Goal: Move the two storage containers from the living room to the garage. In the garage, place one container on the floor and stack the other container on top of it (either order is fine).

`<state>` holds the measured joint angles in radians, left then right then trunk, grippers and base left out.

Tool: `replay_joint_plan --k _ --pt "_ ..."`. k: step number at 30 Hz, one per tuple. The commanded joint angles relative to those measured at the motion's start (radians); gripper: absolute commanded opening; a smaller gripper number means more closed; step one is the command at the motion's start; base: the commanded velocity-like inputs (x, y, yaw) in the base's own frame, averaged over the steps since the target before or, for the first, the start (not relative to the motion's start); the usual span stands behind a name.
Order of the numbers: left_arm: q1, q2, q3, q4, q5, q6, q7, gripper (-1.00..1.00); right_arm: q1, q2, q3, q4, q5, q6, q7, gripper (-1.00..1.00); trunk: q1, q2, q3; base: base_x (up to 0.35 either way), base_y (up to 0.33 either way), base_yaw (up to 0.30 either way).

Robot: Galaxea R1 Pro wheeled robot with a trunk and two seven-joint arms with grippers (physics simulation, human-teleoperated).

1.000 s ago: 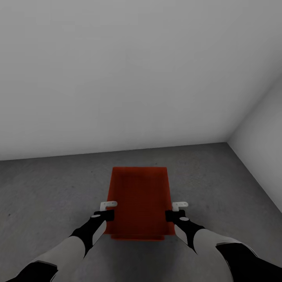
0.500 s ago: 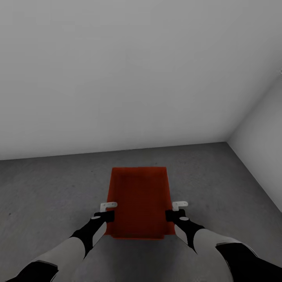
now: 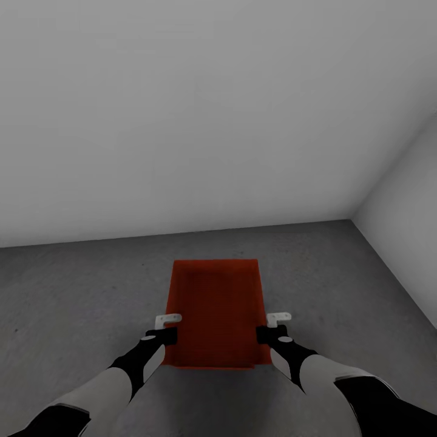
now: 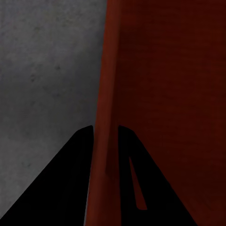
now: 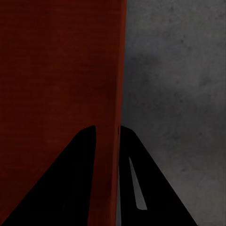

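Garage corner: pale walls (image 3: 200,115), dark grey floor (image 3: 73,291). One orange-red container (image 3: 215,312) is held low over the floor, long axis pointing away from the robot, open top up. Whether its base touches the concrete cannot be told from the head view. No second box here.

Left gripper (image 3: 162,331) is clamped on the left long wall, one finger inside and one outside, as the left wrist view shows (image 4: 104,141). Right gripper (image 3: 272,331) pinches the right wall the same way (image 5: 107,139). Both grips sit toward the near end, so the far end is free to sag.

Likely step: set it down. To do it well, lower both arms together at an even rate, keep the box level, let the whole base land flat, then part both pincers together and lift straight up off the walls. Leave room around it for stacking the second.
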<state>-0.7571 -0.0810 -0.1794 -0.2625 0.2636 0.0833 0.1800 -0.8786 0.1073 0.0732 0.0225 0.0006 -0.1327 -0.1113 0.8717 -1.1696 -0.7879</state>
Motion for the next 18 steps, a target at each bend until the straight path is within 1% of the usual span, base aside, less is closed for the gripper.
replay_joint_plan --k 1,18 --pt "-0.001 0.001 0.041 -0.059 0.003 0.007 0.013 -1.0 0.0 -0.015 -0.026 0.005 -0.017 -0.005 -0.005 -1.0 0.0 0.0 -0.001 0.0 0.0 0.0" --pt "-0.001 0.0 0.04 -0.055 0.003 0.007 0.013 -1.0 0.0 -0.015 -0.026 0.005 -0.017 -0.005 -0.007 -1.0 0.0 0.0 -0.001 0.0 0.0 0.0"
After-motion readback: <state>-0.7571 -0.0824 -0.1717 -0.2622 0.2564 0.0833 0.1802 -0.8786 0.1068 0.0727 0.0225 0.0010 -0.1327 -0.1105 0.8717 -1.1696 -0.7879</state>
